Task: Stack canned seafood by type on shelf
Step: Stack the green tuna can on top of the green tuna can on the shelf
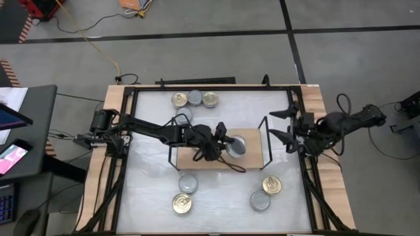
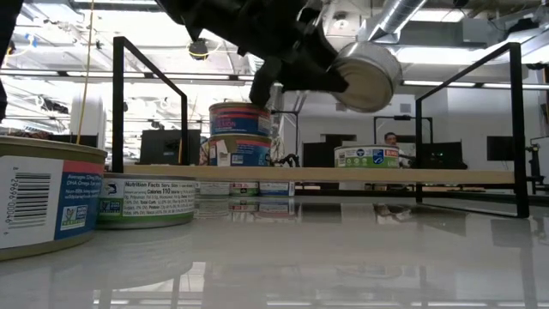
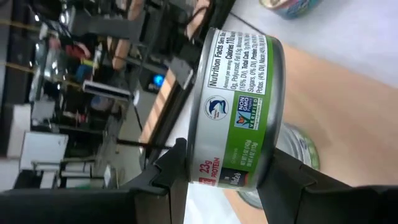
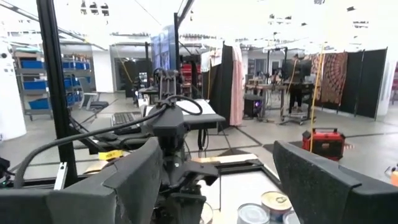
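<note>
1. Left gripper (image 3: pixel 227 180) clamps a green-banded tin (image 3: pixel 239 106) reading "Nutrition Facts", "23g protein", above the shelf (image 1: pixel 197 159).
2. Right gripper (image 1: pixel 281 123), jaws wide and empty, waits at the table's (image 1: pixel 216 203) right edge.

Bright, even light falls from overhead: ceiling lamps (image 2: pixel 446 53) show as white strips in the low view and blow out to plain white in the right wrist view. The white bench (image 1: pixel 216 200) shines; seen from above it carries pale glare, and seen level it mirrors the tins and the shelf (image 2: pixel 343 175) as soft reflections. Shadows are faint and short. In the low view the nearest tin (image 2: pixel 47 197) is fairly sharp, though so close. In the left wrist view the held tin (image 3: pixel 239 109) is sharp, the room behind it soft.
</note>
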Robot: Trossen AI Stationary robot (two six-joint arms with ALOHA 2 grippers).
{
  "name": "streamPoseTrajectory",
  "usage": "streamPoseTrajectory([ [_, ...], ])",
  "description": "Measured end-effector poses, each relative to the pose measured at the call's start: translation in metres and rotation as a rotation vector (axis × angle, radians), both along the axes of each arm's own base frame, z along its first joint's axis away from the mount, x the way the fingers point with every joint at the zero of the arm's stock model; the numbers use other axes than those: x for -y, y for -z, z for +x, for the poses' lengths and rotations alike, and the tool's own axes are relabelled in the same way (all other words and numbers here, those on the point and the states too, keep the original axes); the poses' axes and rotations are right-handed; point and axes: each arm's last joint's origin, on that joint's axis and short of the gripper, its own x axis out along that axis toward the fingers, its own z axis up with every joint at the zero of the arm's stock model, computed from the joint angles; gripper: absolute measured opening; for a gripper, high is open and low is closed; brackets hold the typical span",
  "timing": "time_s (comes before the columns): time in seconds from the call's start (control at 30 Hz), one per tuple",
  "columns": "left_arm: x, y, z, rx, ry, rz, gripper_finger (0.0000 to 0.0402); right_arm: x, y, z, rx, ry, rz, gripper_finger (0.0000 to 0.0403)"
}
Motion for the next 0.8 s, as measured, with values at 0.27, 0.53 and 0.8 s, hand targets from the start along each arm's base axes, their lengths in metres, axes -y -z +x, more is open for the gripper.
streamPoseTrajectory([
  [0.27, -0.008, 0.009, 0.016, 0.104, -0.009, -0.011, 0.0142, 0.000, -0.001, 0.000, 0.001, 0.009, -0.030, 0.0329],
  [0.53, 0.002, 0.033, 0.033, 0.024, -0.232, 0.199, 0.0142, 0.001, 0.000, -0.002, -0.007, 0.005, -0.031, 0.0329],
  [0.8, 0.005, 0.040, 0.031, -0.018, -0.308, 0.188, 0.0142, 0.001, 0.002, -0.001, -0.022, 0.005, -0.034, 0.0329],
])
